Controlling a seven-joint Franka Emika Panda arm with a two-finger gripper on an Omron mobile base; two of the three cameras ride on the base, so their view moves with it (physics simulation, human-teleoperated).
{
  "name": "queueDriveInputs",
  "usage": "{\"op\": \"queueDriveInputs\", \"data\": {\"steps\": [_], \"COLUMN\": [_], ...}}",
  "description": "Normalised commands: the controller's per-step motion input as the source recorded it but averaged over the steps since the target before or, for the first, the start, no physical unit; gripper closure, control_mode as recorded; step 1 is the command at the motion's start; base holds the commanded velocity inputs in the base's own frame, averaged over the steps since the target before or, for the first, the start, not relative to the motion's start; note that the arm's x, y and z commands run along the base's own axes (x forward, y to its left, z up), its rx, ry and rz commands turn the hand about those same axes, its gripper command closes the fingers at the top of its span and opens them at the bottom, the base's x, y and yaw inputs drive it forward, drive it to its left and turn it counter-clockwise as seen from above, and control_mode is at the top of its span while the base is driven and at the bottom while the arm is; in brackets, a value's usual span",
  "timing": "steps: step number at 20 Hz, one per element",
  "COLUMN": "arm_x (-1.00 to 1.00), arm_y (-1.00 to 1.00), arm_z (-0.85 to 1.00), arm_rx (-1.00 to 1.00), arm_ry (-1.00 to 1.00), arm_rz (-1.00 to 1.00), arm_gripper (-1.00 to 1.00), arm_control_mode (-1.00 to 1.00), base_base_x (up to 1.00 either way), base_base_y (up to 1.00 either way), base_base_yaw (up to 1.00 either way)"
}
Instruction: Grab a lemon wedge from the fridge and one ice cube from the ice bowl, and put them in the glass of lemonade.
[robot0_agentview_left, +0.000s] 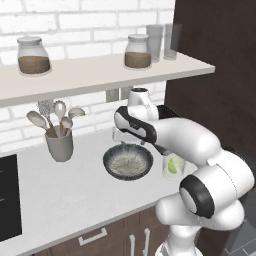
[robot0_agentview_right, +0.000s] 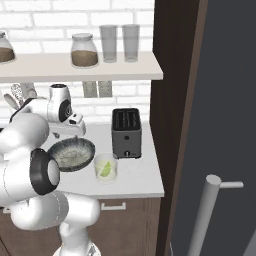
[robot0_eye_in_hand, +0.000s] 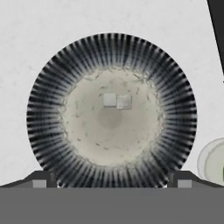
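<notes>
Two pale ice cubes (robot0_eye_in_hand: 117, 100) sit touching, side by side, near the middle of the ice bowl (robot0_eye_in_hand: 43, 118), and the pincer (robot0_eye_in_hand: 111, 181) hangs right above that bowl with its tips spread wide, gripping nothing. On the desk (robot0_agentview_left: 65, 195), the bowl rests just left of the glass of lemonade (robot0_agentview_right: 106, 168), and look, a lemon wedge (robot0_agentview_right: 105, 169) is already inside the glass. Just right and a little farther back stands the toaster (robot0_agentview_right: 126, 132). Far right, the fridge (robot0_agentview_right: 225, 125) shows its grey door and bar handle (robot0_agentview_right: 204, 217).
</notes>
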Motion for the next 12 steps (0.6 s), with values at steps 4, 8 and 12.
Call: {"op": "queueDriveInputs", "data": {"steps": [4, 8, 12], "arm_x": [0.34, 0.01, 0.00], "arm_y": [0.00, 0.00, 0.00], "arm_z": [-0.52, -0.25, -0.13], "arm_rx": [-0.01, -0.02, 0.00], "arm_ry": [0.00, -0.05, -0.07], "arm_rz": [0.00, 0.00, 0.00], "arm_gripper": [-1.00, -1.00, -1.00], "arm_control_mode": [-1.00, -1.00, -1.00], "base_base_x": [0.00, 0.00, 0.00], "base_base_y": [0.00, 0.00, 0.00], "base_base_yaw": [0.00, 0.00, 0.00]}}
